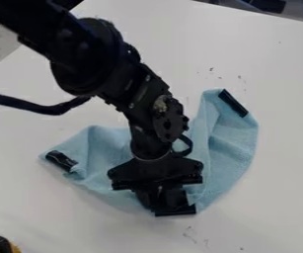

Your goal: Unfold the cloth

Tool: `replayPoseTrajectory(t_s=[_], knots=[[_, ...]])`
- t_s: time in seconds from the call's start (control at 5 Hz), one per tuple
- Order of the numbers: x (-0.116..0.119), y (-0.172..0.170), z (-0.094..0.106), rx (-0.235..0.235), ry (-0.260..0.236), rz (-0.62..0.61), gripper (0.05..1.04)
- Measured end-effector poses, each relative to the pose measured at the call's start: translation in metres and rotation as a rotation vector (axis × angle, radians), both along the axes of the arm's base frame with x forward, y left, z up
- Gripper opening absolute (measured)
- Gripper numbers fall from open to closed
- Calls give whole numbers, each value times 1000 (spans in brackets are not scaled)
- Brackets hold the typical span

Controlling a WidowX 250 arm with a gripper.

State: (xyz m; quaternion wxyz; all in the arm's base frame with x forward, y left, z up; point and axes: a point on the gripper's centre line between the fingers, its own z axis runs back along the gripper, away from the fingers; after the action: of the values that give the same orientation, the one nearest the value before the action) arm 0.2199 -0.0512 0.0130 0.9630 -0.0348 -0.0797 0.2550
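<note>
Blue cloth (235, 143): partly spread; folds at right were left to open.
Tool (164, 198): above near edge; opening and hold undeterminable.

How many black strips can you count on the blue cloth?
3: a strip at the left corner of the cloth, one at its upper right, one at the bottom edge. More may be hidden under the arm.
</note>
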Motion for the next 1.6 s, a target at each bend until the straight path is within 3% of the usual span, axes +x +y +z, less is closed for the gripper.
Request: replayPoseTrajectory(t_s=[0.2,0.6,0.8,1.0,1.2,1.4,1.6], knots=[[-2,-1,1,8,0,8,141],[-5,-3,10,34,-1,7,78],[12,-7,33,42,-68,16,78],[46,4,47,14,-112,-18,78],[87,20,54,24,-154,-88,78],[133,51,52,40,-208,-133,78],[171,82,43,24,-213,-189,78]])
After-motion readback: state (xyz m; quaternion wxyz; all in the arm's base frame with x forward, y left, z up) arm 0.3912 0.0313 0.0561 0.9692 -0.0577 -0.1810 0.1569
